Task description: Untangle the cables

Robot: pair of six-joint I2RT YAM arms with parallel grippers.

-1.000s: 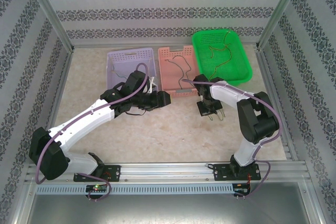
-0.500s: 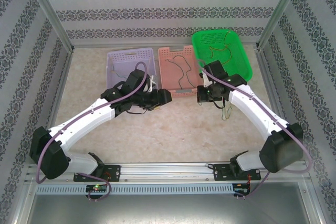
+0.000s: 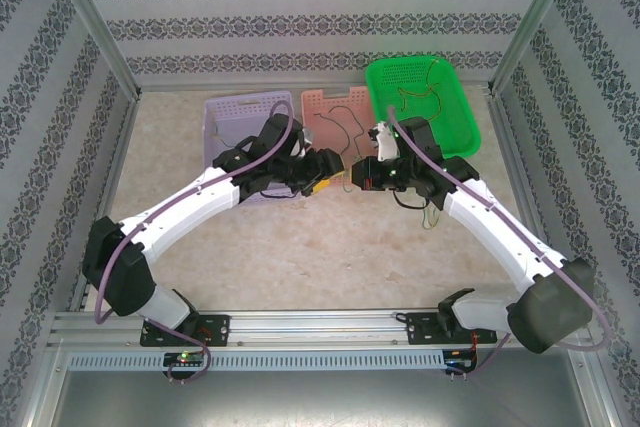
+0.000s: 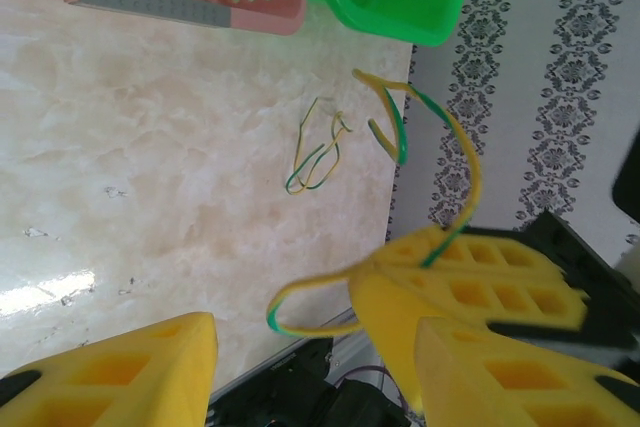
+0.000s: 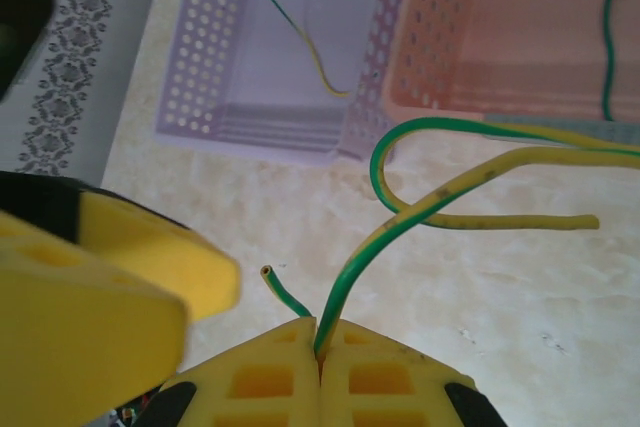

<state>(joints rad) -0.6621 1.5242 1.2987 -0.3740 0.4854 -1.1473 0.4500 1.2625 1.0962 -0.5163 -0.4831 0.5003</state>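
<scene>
My right gripper (image 5: pixel 320 332) is shut on a green-and-yellow cable (image 5: pixel 430 202) that rises from its pads and curls in a loop above the table. In the left wrist view that same cable (image 4: pixel 400 117) arcs up out of the right gripper's yellow fingers (image 4: pixel 470 287). My left gripper (image 4: pixel 310 347) stands open just beside them, its jaws wide apart and nothing clamped. From above, the left gripper (image 3: pixel 322 169) and right gripper (image 3: pixel 362 172) nearly meet in front of the pink basket. Another thin green-yellow cable (image 4: pixel 320 147) lies loose on the table (image 3: pixel 432 212).
Three baskets line the back: lilac (image 3: pixel 225 112) with a green-yellow wire (image 5: pixel 300 27) in it, pink (image 3: pixel 315 107) with a dark green wire (image 5: pixel 608 47), green (image 3: pixel 460 127) with several wires. Patterned walls and metal posts close in the sides.
The right gripper rose from the table and swung left, carrying a cable, leaving another cable behind. The left arm reached farther right to meet it.
</scene>
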